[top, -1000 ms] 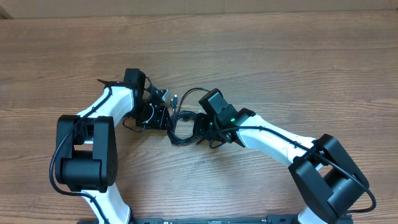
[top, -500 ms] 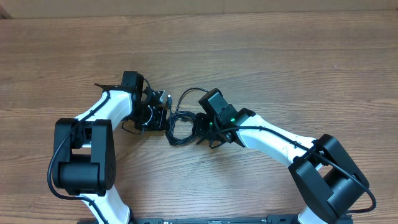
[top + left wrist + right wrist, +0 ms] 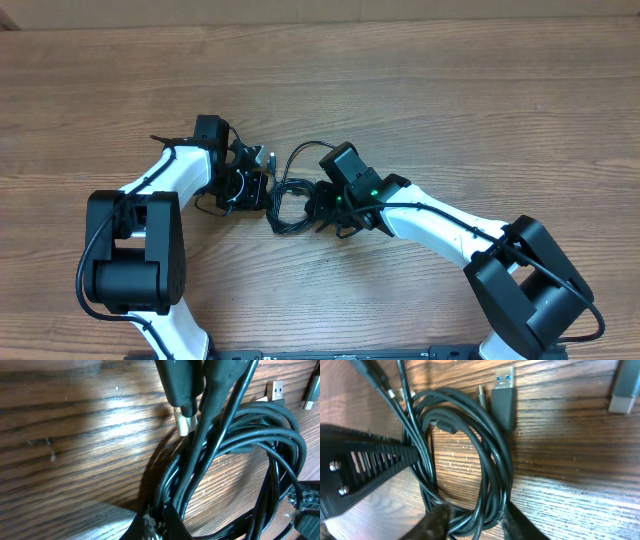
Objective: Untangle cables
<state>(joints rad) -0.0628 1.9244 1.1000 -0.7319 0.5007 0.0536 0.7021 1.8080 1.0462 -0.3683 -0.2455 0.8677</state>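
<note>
The cables (image 3: 284,200) are a tangled coil of thin black cords lying between my two grippers on the wooden table. My left gripper (image 3: 262,190) is shut on strands at the coil's left side; in the left wrist view its jaws (image 3: 161,525) pinch the cables (image 3: 270,460), with a silver-tipped plug (image 3: 184,424) hanging above. My right gripper (image 3: 316,204) is at the coil's right side; in the right wrist view its fingers (image 3: 476,522) are on both sides of the cables (image 3: 492,460). A black USB plug (image 3: 503,397) lies beside the coil.
One cable loop (image 3: 300,150) arcs away from the coil toward the far side. The left gripper's ribbed black finger (image 3: 365,465) lies close beside the coil in the right wrist view. Bare wooden table (image 3: 450,90) surrounds the arms.
The left gripper has closed. The right gripper has opened a little.
</note>
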